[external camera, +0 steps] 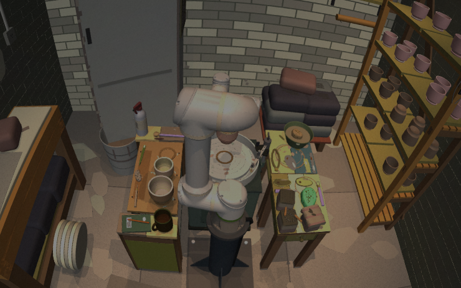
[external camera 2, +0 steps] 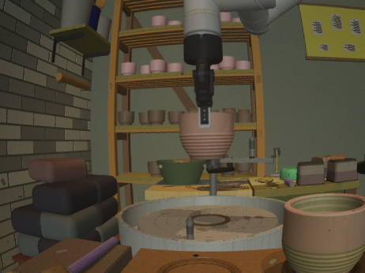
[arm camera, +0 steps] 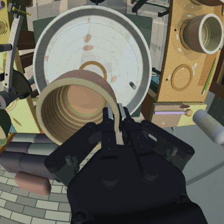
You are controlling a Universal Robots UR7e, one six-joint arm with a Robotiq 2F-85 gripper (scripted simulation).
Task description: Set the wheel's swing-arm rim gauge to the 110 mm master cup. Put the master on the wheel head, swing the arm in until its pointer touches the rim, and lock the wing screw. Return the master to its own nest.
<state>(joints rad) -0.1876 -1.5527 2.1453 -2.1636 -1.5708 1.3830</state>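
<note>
In the side camera the arm hides most of the pink master cup (external camera: 227,136), which hangs well above the wheel head (external camera: 228,159). In the second side camera the cup (external camera 2: 206,134) is upright in the air, pinched at its rim by my closed gripper (external camera 2: 204,117); the wrist camera shows the cup's ribbed inside (arm camera: 76,105) and the gripper (arm camera: 115,110) over the cup wall. The wheel head (arm camera: 92,61) carries a brown centre ring (arm camera: 92,71) and a small pin (arm camera: 132,85). The swing-arm gauge (external camera 2: 245,160) stands on its post beyond the wheel, arm swung outward. An empty ring nest (arm camera: 181,77) lies on the board.
The splash pan rim (external camera 2: 166,233) surrounds the wheel head. Two other cups (external camera: 163,166) (external camera: 160,188) sit on the board left of the wheel. A green bowl (external camera 2: 180,171) and tool tables stand to the right. Clay bags (external camera 2: 63,202) are stacked behind.
</note>
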